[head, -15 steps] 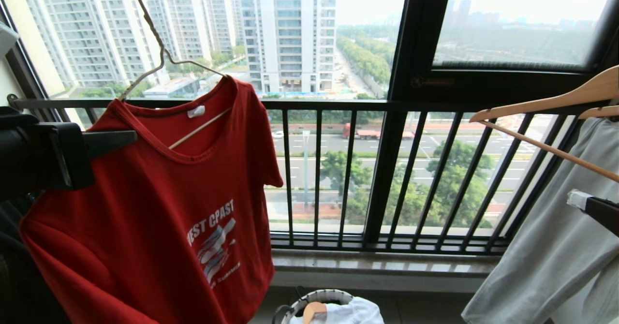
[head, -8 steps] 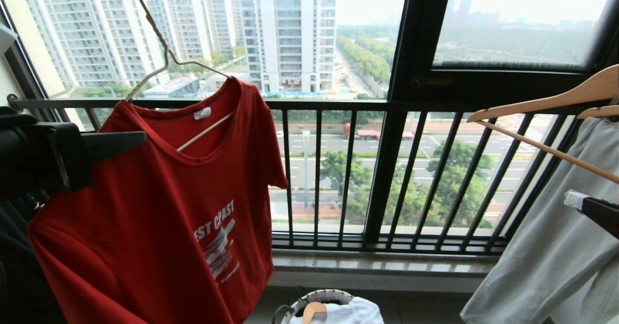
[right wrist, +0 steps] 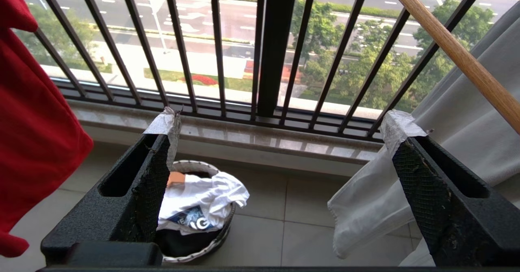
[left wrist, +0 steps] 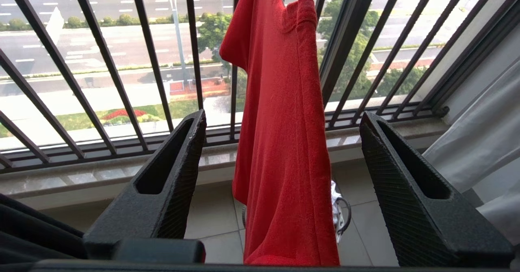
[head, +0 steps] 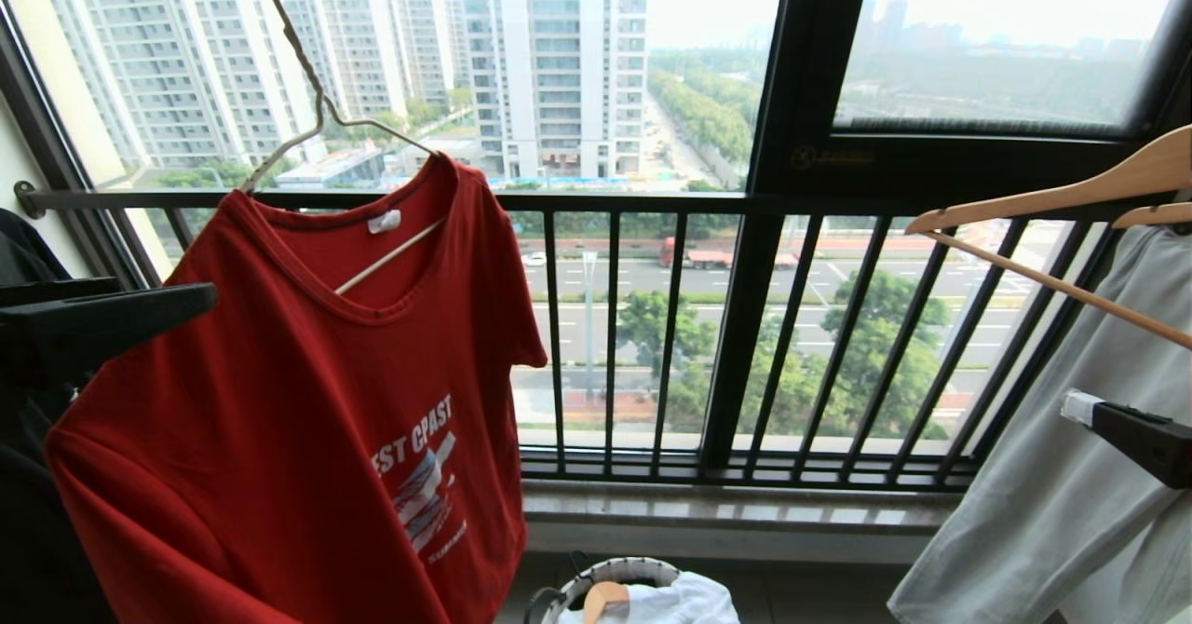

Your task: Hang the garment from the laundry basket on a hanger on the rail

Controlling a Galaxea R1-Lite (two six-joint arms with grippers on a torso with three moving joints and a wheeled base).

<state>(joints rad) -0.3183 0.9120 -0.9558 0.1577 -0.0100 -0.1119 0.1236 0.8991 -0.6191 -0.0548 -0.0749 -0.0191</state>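
**Head view first: red shirt up on the wire hanger**

Head view: I see the garment point(head: 307, 391) draped on the hanger point(head: 317, 112), whose hook runs up out of frame, so I cannot see the rail. The left gripper point(head: 112, 317) sits beside the sleeve. The laundry basket point(head: 624, 576) is below on the floor.

Left wrist view: jaws spread wide, empty; the shirt hangs between them but apart.

Right wrist view: the right gripper point(right wrist: 280, 142) is wide, empty, above the basket.

Judgement: soft, light knit, prone to slide off thin wire; I'd grip a shoulder seam.
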